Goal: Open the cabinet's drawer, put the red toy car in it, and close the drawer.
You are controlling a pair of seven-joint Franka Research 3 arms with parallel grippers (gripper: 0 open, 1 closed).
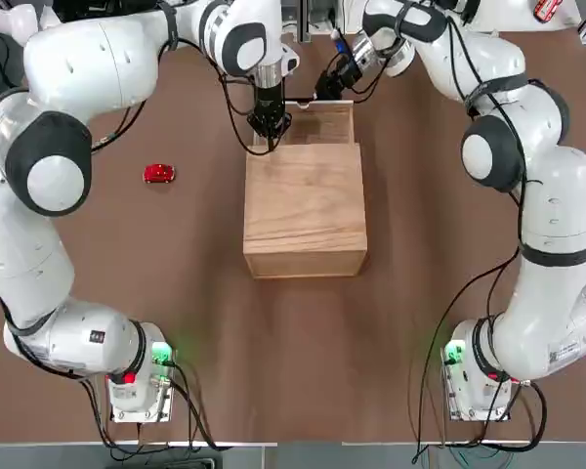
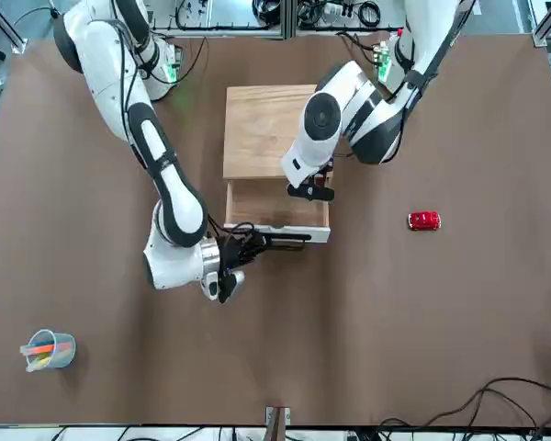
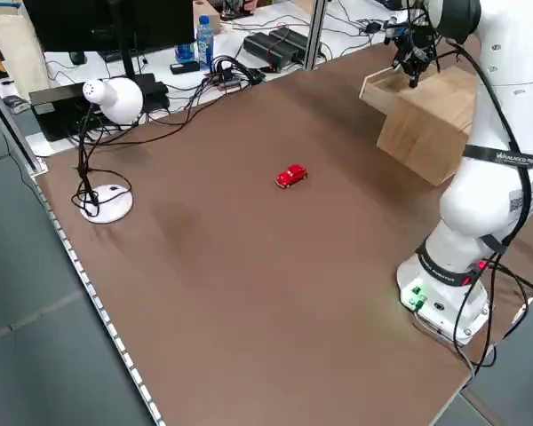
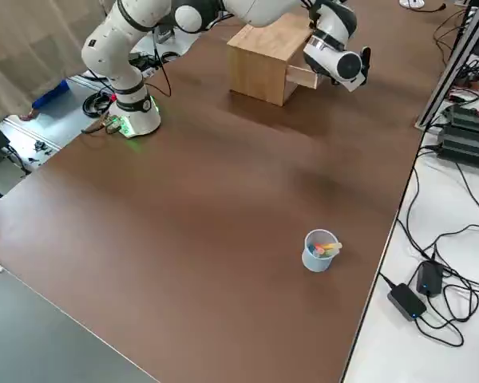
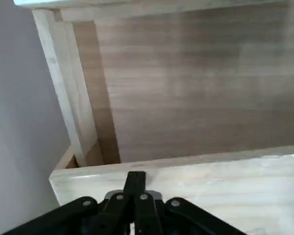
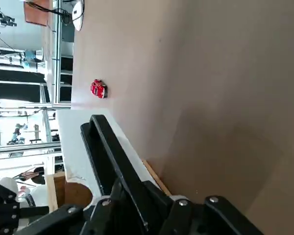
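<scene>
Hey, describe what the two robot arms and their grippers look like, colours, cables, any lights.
Both arms are glossy white with rounded segments and grey joint caps. Black cables run along them and trail from the bases, which show green and red lights. The left gripper and the right gripper are black, with slim black linkages and thin jaws.

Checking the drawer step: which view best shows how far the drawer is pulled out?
The front view: the drawer juts from the cabinet, interior visible. In the top view the left gripper partly covers it; the side views show it small; the left wrist view shows only its interior.
</scene>
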